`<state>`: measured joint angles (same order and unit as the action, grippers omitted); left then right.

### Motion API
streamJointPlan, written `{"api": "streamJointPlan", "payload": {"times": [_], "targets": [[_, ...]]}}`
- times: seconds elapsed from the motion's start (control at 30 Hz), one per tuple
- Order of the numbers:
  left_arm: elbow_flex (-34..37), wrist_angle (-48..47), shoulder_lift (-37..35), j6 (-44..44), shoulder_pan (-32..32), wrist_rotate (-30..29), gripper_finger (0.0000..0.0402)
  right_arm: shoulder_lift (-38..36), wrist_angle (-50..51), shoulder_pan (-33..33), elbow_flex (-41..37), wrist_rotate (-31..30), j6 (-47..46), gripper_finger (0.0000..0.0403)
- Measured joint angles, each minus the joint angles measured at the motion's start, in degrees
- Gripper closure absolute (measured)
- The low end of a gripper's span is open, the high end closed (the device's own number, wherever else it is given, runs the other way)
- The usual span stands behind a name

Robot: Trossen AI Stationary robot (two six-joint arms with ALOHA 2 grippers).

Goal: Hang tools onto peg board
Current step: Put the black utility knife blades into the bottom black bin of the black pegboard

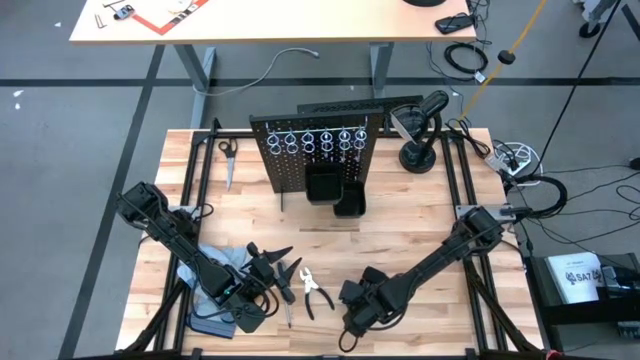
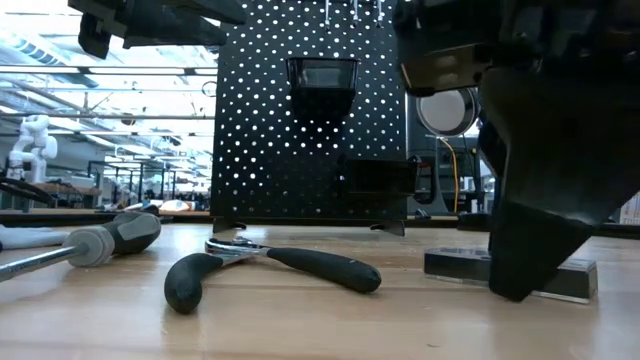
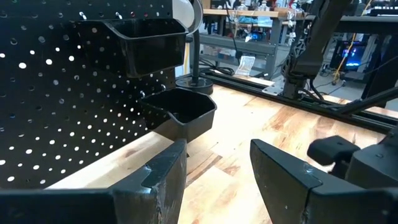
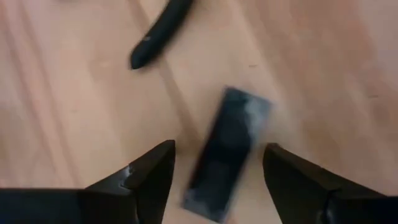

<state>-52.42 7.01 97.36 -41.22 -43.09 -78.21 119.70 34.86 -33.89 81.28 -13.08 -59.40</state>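
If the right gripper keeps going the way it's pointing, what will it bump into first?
Probably the short grey metal piece lying on the table: the right gripper points down at it with open fingers either side.

A light wooden table [image 1: 420,230] carries an upright peg board [image 1: 315,150] near its far edge, scissors [image 1: 227,155] at the far-left corner, and pliers [image 1: 315,292] (dark-handled) near the front edge.

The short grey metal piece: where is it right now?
The short grey metal piece lies flat on the table near the front edge, right under the open right gripper, with the pliers just to its left in the high view.
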Motion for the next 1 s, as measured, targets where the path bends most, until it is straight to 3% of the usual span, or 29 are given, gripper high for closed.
{"api": "streamJointPlan", "payload": {"times": [0.3,0.63,1.0], "targets": [[0.0,0.0,0.0,0.0,0.0,0.0,0.0215,1.6,-0.5,1.2,0.1,3.0,0.3,0.0305],[0.0,0.0,0.0,0.1,0.0,0.0,0.0215,0.2,-0.3,1.2,-0.1,0.5,2.0,0.0305],[0.0,-0.2,0.0,0.1,0.0,0.3,0.0215,-9.2,6.8,1.4,-0.4,-17.4,3.4,0.0305]]}}
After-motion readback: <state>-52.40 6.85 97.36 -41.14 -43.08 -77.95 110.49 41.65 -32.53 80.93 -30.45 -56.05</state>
